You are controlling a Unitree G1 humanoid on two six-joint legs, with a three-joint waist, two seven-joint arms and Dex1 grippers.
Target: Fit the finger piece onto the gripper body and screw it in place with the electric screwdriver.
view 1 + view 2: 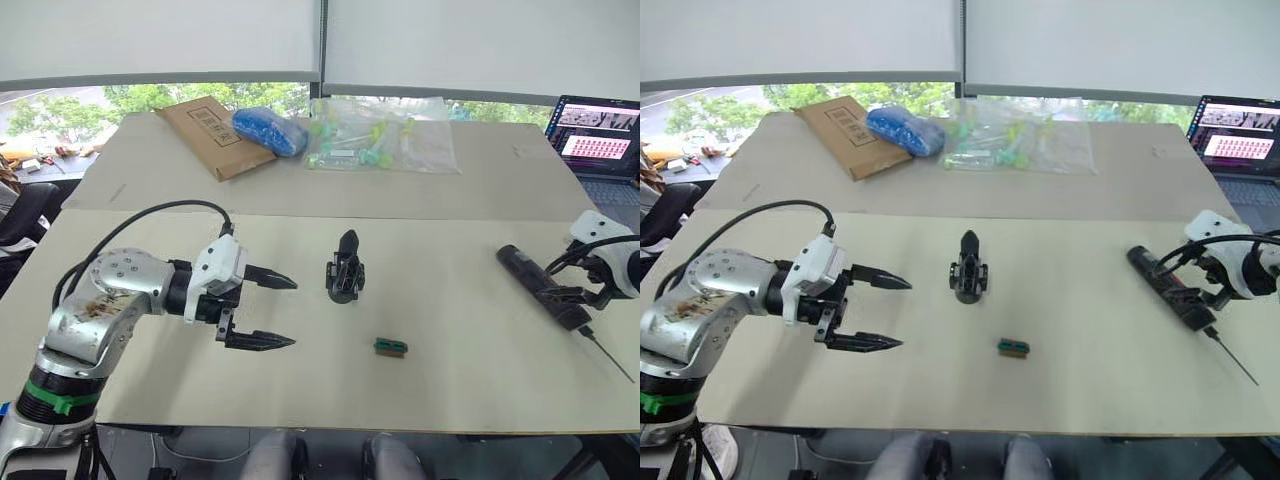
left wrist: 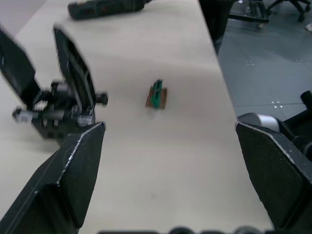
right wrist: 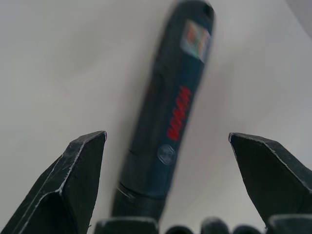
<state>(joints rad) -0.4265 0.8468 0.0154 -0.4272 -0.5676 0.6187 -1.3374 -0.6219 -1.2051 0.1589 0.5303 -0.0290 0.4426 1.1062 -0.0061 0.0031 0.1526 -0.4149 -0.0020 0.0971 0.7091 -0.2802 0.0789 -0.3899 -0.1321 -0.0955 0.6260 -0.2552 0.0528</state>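
From the head camera I see my left gripper [image 1: 258,310] hovering spread wide over the table [image 1: 450,380], short of the gripper body [image 1: 345,270], which stands mid-table with its pointed fingers sticking up. I cannot pick out a loose finger piece on the table. At the table's right end my right gripper [image 1: 583,296] sits over the electric screwdriver [image 1: 545,288], which lies flat with its thin bit pointing toward the near edge. I judge this to be the opening pickup step, both fingers already on the gripper body.

In my left wrist camera the fingers [image 2: 73,170] gape with nothing between them. The gripper body [image 2: 56,105] lies ahead to one side, and a small green-and-brown block [image 2: 157,95] sits apart from it, near my approach line but not blocking it.

In my right wrist camera the fingers [image 3: 78,170] stand well apart on either side of the screwdriver's barrel [image 3: 168,112], red lettering up, not touching it. My next move is to lower and close squarely across the barrel so the tool doesn't roll.

At the table's far side a cardboard envelope [image 1: 210,135], a blue bundle [image 1: 270,130], clear bags [image 1: 385,145] and a laptop [image 1: 598,135] lie well clear.
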